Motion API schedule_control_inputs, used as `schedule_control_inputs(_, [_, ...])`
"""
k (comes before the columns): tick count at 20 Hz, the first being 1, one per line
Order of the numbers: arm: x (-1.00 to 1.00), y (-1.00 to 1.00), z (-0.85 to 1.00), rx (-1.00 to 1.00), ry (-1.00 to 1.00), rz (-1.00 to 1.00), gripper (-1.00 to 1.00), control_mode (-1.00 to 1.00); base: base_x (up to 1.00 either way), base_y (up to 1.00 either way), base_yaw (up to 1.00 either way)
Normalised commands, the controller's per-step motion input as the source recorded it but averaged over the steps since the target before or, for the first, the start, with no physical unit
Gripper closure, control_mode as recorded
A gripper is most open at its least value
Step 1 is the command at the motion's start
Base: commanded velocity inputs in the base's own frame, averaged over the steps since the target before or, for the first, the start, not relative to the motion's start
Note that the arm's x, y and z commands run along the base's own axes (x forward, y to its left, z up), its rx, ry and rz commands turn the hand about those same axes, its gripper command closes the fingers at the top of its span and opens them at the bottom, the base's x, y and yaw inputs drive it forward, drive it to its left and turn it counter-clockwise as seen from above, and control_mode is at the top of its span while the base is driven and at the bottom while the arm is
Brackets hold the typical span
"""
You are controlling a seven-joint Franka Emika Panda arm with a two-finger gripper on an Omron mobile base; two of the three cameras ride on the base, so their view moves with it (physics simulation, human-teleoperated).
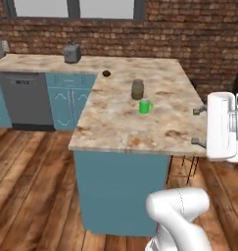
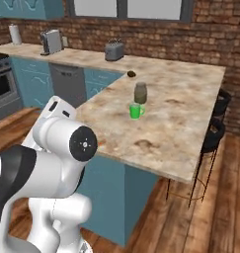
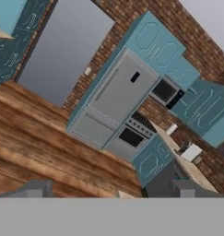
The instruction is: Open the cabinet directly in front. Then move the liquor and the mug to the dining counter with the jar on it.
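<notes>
The dining counter, a broad marbled slab on a plain teal base, is seen ahead of the arm in both base views, with its near edge facing the robot and its far end joined to the long counter along the brick wall. A grey dishwasher is set under that long counter, and a toaster is placed on top of it. Two dark stools are tucked at the dining counter's right edge. The gripper is held beside the right edge of the dining counter in the left base view, its jaws spread wide apart with nothing between them. The jar is stood near the middle of the dining counter, and the mug is placed just beside it, on the side toward the near edge, upright with its handle turned right. A small dark round object is seen near the far left corner of the dining counter. A refrigerator and stove beneath teal wall cabinets are shown, tilted, in the hand view.
</notes>
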Motion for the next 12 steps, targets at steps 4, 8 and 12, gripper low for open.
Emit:
schedule_control_inputs(4, [0.00, 0.00, 0.00, 0.00, 0.00, 0.00, -1.00, 1.00, -0.02, 0.29, 0.78])
schedule_control_inputs(8, [0.00, 0.00, 0.00, 0.00, 0.00, 0.00, -1.00, 1.00, -0.06, 0.25, 0.91])
schedule_control_inputs(12, [0.00, 0.00, 0.00, 0.00, 0.00, 0.00, -1.00, 1.00, -0.09, 0.20, 0.93])
